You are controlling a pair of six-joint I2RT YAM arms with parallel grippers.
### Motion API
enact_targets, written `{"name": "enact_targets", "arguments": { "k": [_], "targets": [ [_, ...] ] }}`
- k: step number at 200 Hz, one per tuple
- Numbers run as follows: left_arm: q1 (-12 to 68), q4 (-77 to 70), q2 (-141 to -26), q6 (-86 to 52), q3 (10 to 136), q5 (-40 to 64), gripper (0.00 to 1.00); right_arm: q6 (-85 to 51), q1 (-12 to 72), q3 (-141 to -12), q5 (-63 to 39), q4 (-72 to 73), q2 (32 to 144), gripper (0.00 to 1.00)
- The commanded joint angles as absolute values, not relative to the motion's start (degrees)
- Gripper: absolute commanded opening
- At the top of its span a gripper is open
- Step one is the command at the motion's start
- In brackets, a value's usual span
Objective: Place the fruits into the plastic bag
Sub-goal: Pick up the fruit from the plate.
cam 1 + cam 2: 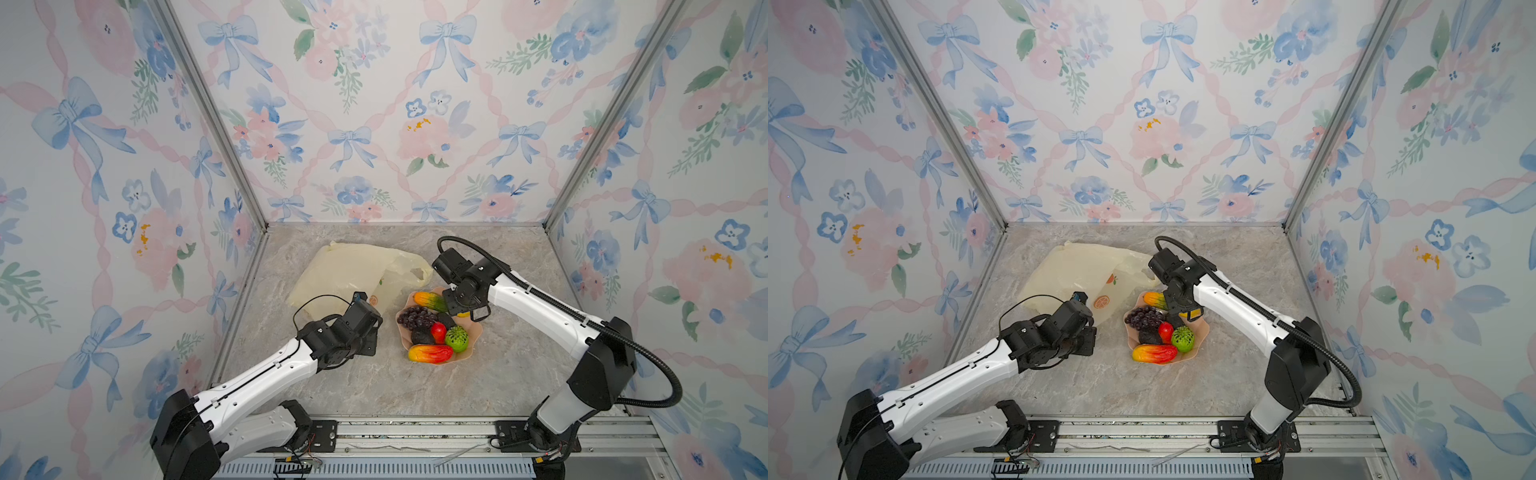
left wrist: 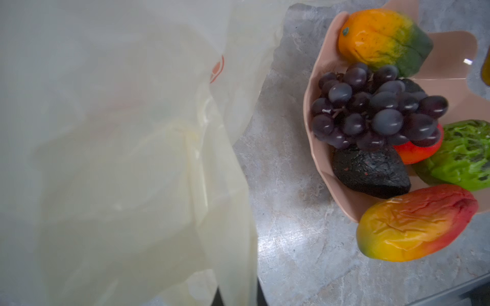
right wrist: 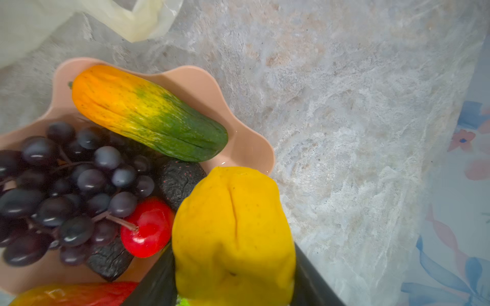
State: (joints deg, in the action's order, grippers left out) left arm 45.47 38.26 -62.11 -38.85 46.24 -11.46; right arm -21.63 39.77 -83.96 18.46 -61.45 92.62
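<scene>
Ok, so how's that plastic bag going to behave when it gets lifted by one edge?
Probably floppy: the plastic bag lies slumped and creased on the table and hangs in soft folds in the left wrist view. Likely very light, as the film is thin and translucent. Being so limp, its mouth may sag shut unless held open.
</scene>
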Motion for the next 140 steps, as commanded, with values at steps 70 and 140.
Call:
{"name": "enact_targets", "arguments": {
  "k": [70,140],
  "targets": [
    [46.2,38.2,-61.5,-39.7,45.9,-11.2,0.00,-28.0,33.2,-80.3,-4.0,-52.7,79.2,0.59],
    [46.4,38.2,-61.8,-40.0,46.2,-11.0,0.00,-45.7,28.9,-66.4,-27.9,-24.0,76.4,0.59]
  ]
}}
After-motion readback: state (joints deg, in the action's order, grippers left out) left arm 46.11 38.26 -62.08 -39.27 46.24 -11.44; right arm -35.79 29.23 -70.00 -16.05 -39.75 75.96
